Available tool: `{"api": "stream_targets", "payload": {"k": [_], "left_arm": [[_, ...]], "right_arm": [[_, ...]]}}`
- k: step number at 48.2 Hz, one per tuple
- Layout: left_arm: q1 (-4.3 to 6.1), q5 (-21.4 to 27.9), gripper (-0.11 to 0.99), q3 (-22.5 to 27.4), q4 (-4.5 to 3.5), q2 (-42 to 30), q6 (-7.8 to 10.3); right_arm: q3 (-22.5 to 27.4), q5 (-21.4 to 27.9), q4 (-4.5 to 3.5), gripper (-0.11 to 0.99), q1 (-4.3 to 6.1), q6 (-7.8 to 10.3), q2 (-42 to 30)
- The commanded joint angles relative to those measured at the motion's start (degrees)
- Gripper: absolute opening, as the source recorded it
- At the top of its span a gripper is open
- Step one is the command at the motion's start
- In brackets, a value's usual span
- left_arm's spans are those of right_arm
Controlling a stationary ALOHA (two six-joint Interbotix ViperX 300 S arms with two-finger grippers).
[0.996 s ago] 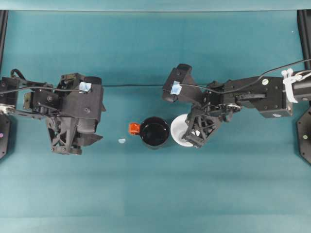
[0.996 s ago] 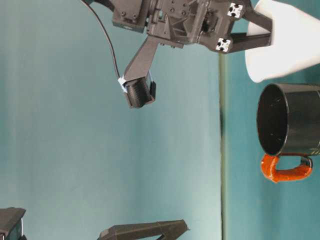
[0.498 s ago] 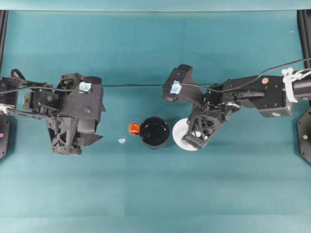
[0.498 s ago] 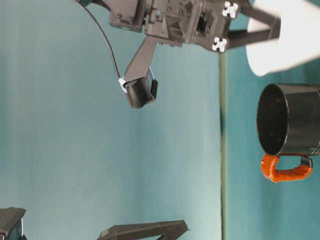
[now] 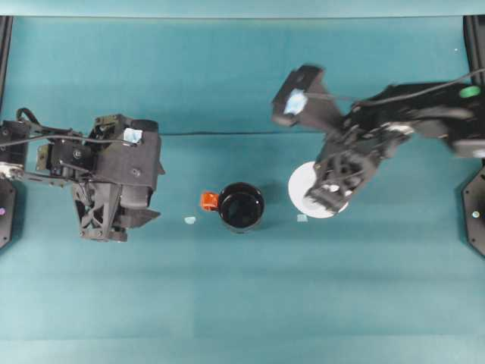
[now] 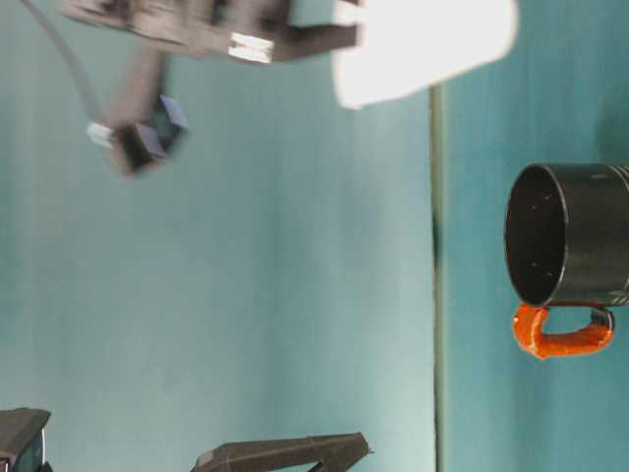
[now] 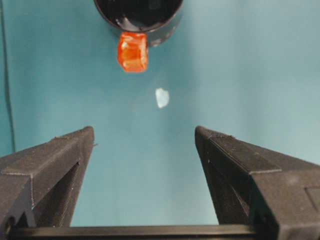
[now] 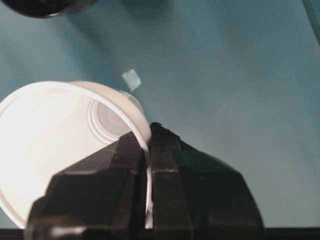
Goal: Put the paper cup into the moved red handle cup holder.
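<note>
My right gripper (image 5: 331, 196) is shut on the rim of the white paper cup (image 5: 306, 186), pinching the wall between its fingers (image 8: 131, 165). The cup (image 6: 423, 44) hangs in the air, well above the table and blurred by motion; its open mouth (image 8: 55, 135) faces the right wrist camera. The black cup holder (image 5: 241, 206) with its orange-red handle (image 5: 208, 201) stands upright on the table, left of the lifted cup. Its side and handle (image 6: 560, 334) show at table level. My left gripper (image 7: 145, 170) is open and empty, facing the holder's handle (image 7: 132, 51) from a distance.
Two small pale scraps lie on the teal cloth: one (image 5: 189, 220) left of the holder's handle, one (image 5: 301, 218) under the lifted cup. The left arm (image 5: 114, 174) rests at the table's left side. Black frame posts (image 5: 476, 45) stand at both edges.
The right gripper has lifted the paper cup off the table and swung it up and slightly right. A scrap under it is now uncovered. The holder and left arm have not moved.
</note>
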State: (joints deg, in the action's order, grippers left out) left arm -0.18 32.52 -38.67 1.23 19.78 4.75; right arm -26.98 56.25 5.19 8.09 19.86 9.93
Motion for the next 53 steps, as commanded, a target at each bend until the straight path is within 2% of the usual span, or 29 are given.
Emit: {"api": "stream_targets", "payload": {"k": [1, 2, 4, 14, 15, 16, 23, 28, 35, 42, 46, 48, 53], "left_arm": [[0.18, -0.4, 0.88, 1.1, 0.26, 0.4, -0.09], [0.18, -0.4, 0.88, 1.1, 0.09, 0.4, -0.09], [0.18, -0.4, 0.88, 1.1, 0.26, 0.4, -0.09], [0.18, -0.4, 0.88, 1.1, 0.09, 0.4, -0.18], [0.18, -0.4, 0.88, 1.1, 0.26, 0.4, -0.18], [0.26, -0.4, 0.88, 1.1, 0.09, 0.4, -0.18], [0.26, -0.4, 0.88, 1.1, 0.09, 0.4, -0.18], [0.26, -0.4, 0.88, 1.1, 0.09, 0.4, -0.18], [0.26, -0.4, 0.88, 1.0, 0.09, 0.4, -0.18], [0.26, -0.4, 0.88, 0.9, 0.09, 0.5, -0.18], [0.26, -0.4, 0.88, 0.9, 0.09, 0.5, -0.18], [0.26, -0.4, 0.88, 0.9, 0.26, 0.5, -0.18], [0.26, -0.4, 0.88, 1.0, 0.09, 0.5, -0.09]], "right_arm": [[1.3, 0.1, 0.0, -0.11, 0.0, 0.53, 7.0], [1.3, 0.1, 0.0, -0.11, 0.0, 0.53, 6.9], [1.4, 0.0, 0.09, -0.11, 0.0, 0.62, 6.8], [4.0, -0.4, 0.18, -0.11, -0.09, 0.44, 4.7], [4.5, -0.4, 0.18, -0.11, -0.09, 0.44, 4.4], [5.0, -0.5, 0.18, -0.11, -0.09, 0.44, 3.9], [10.9, -0.4, -0.09, -0.11, -0.09, 0.26, -1.1], [14.9, 0.7, 0.0, -0.11, -0.09, 0.0, -5.1], [19.4, 2.9, 0.0, -0.11, -0.7, -0.18, -10.5], [21.9, 2.9, -0.09, -0.11, -1.67, -0.18, -14.1], [22.4, 2.3, -0.44, -0.11, -1.93, -0.18, -15.2], [22.2, 1.9, -0.79, -0.11, -2.02, -0.18, -15.7], [22.0, 1.1, -1.67, -0.11, -2.11, -0.18, -17.0]]}}
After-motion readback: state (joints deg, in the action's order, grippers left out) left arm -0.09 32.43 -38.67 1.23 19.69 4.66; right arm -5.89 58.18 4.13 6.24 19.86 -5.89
